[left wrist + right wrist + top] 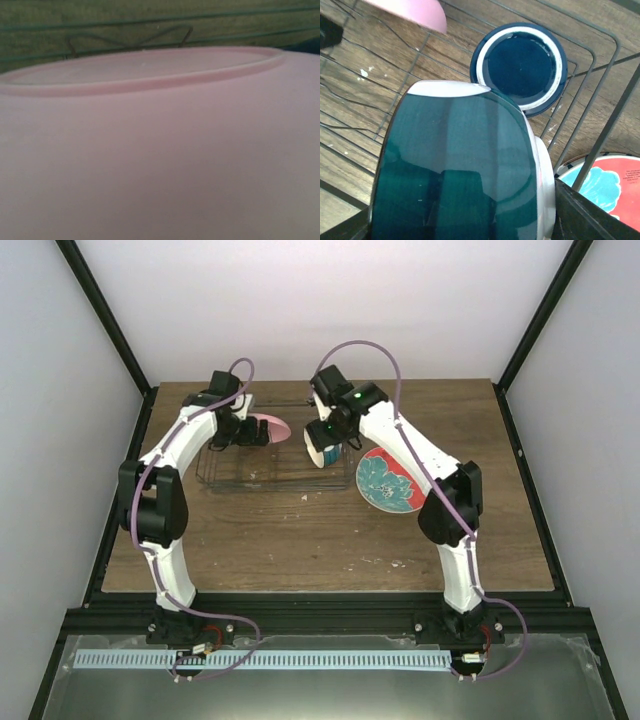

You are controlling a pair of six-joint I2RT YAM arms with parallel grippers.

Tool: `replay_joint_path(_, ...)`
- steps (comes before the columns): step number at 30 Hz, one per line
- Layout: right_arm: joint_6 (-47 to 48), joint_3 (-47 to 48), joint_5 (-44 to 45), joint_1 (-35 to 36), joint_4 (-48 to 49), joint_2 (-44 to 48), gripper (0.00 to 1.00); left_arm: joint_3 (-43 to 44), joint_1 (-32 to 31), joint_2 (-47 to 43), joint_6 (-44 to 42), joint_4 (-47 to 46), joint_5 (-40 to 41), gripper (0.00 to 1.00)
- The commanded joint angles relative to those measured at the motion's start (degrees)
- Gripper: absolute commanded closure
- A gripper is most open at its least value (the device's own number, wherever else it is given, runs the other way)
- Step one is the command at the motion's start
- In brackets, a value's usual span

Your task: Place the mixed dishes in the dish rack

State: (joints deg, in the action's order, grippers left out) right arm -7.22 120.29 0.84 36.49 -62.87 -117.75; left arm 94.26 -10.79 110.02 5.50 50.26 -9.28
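Observation:
My left gripper [248,430] is open beside the plain pink plate [270,427] at the back of the grey wire dish rack [222,480]. The plate fills the left wrist view [160,165], hiding the fingers, with rack wires [125,42] behind. My right gripper [330,435] is shut on the small dark teal bowl [321,453], cream inside [455,170], above the rack's right end. The dark blue mug [519,67] stands upside down in the rack below. The red plate with teal flowers [388,481] lies on the table right of the rack. The striped plate is out of view.
The rack's right wall wires [592,75] run between the mug and the red plate [607,182]. The pink plate's rim [415,11] shows at the top left of the right wrist view. Brown wooden table [300,540] lies in front of the rack.

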Motion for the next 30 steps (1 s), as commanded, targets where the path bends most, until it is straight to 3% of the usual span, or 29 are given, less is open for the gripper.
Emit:
replay_joint_path(1,-0.6,3.8,7.1,2.9,0.2,-0.9,0.88,3.9,0.4,1.9,-1.6,-1.8,-0.7,0.00)
replay_joint_path(18,1.9,6.4,23.6,7.2,-4.0,-8.7,0.87,4.3,1.1,3.0,-1.6,-3.2,-1.9,0.00)
replay_joint_path(30,5.2,-1.5,37.8,9.8,1.6,-10.4,0.87,4.9,2.1,3.7,-0.8,-3.7,-1.5,0.00)
